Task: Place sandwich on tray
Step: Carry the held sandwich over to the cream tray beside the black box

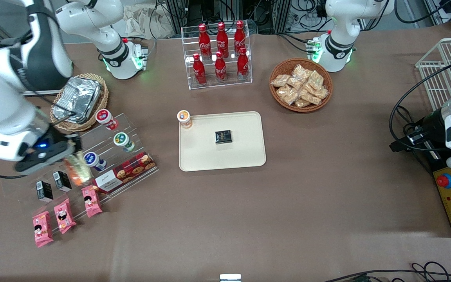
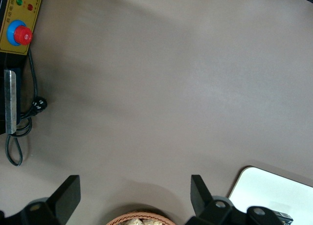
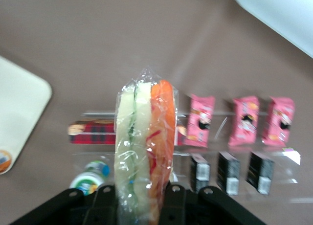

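Gripper (image 1: 71,156), at frame left, is clamping the wrapped sandwich (image 3: 145,146) upright between its jaws; carrying it level to the cream tray (image 1: 245,150), clear of 1 dark packet (image 1: 223,136), would be soundest.

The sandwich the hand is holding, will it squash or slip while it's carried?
The sandwich looks soft: bread and filling in thin crinkled wrap, so a hard squeeze would probably dent it. The glossy film may slide between the hand's fingers. It seems light, standing upright in the grip.

We see the sandwich (image 3: 145,151) in crinkly, shiny clear plastic wrap, pinched by the matt black hand (image 3: 139,198) above the clear acrylic shelf (image 1: 92,164). The tray (image 1: 245,152) looks like smooth matt cream plastic, and the table (image 1: 288,203) a smooth, hard brown top.
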You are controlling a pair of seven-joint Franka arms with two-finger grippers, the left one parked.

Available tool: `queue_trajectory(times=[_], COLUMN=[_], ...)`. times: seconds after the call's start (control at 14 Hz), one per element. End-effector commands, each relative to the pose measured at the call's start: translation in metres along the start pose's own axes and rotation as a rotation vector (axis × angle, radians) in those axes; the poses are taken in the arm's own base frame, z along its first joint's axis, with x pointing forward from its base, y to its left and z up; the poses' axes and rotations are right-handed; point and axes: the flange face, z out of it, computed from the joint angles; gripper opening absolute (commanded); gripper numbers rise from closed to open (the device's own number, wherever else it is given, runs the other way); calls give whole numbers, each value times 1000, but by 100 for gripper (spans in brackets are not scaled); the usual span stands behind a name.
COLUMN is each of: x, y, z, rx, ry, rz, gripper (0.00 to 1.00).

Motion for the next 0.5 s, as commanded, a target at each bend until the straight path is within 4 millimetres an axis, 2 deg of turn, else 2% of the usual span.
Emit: queue_trajectory(times=[0.0, 0.21, 0.43], x=[36, 70, 95], y=[-70, -148, -230], z=[7, 31, 60], rx=[8, -4, -21], ry=[-13, 8, 46], rz=[-167, -304, -452], gripper=[0, 0, 0])
